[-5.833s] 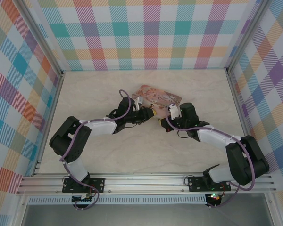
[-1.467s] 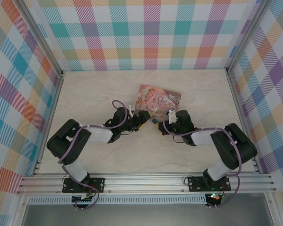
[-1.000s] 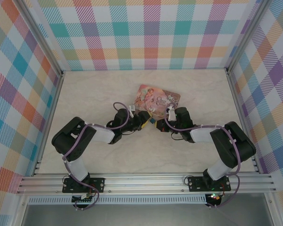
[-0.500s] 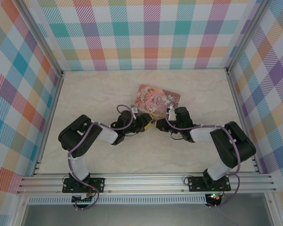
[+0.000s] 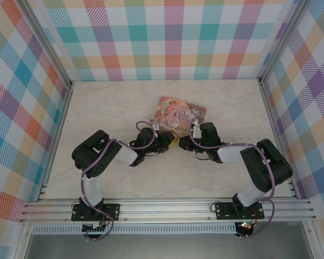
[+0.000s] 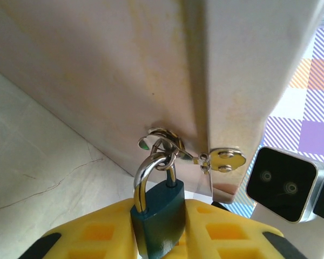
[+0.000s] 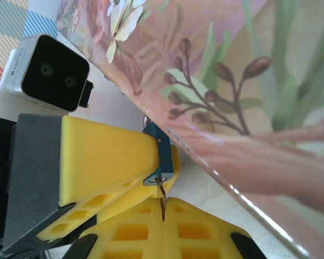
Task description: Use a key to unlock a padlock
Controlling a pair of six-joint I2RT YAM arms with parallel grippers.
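- The left jaws are clamped on the padlock (image 6: 157, 213). Yellow pads (image 6: 97, 233) pinch its dark blue body, with the shackle up and hooked through the hasp (image 6: 164, 144) on the pink tin (image 6: 124, 70).
- The right jaws are pressed together on the key (image 7: 163, 200) — a thin sliver whose tip meets the keyhole on the padlock's underside.
- Seen from above, both jaws meet at the tin's near edge, low over the table (image 5: 108, 108).

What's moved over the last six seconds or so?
The left arm's elbow swung right, and the left gripper, clamping the padlock, closed toward the right gripper, which holds the key at its keyhole. The tin tipped down to lie flatter.
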